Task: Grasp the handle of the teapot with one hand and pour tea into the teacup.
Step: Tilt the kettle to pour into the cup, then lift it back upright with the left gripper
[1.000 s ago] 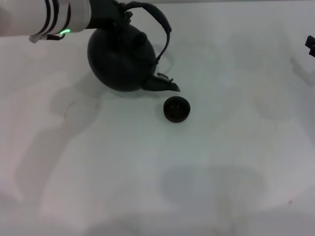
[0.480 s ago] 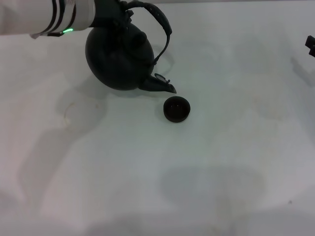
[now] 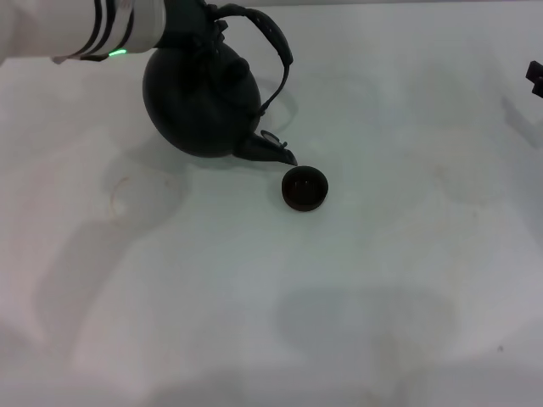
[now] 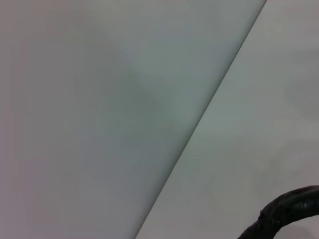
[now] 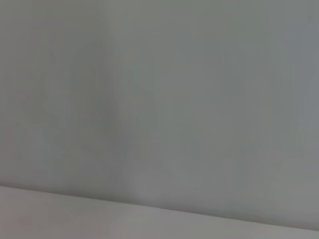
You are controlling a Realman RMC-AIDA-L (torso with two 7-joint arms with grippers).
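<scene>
The teapot [image 3: 201,97] is near the far left corner of the bench [image 3: 254,297], tilted so that its short spout [image 3: 270,149] points down toward the teacup [image 3: 304,187]. The spout tip is just beside the cup's far rim, and I cannot tell if it touches. The pot looks rigid and, I judge, heavy for its size, so it will want to swing under its hoop. The best hold is on the thick wrapped upper part of the handle [image 3: 270,38], where the surface is rough and not slippery. The cup is tiny and light, easy to push away.

The left gripper [image 3: 193,24] comes in from the far left edge and is pressed together on the handle's left end. The right gripper [image 3: 535,78] is parked at the right edge; whether its fingers are spread I cannot tell
</scene>
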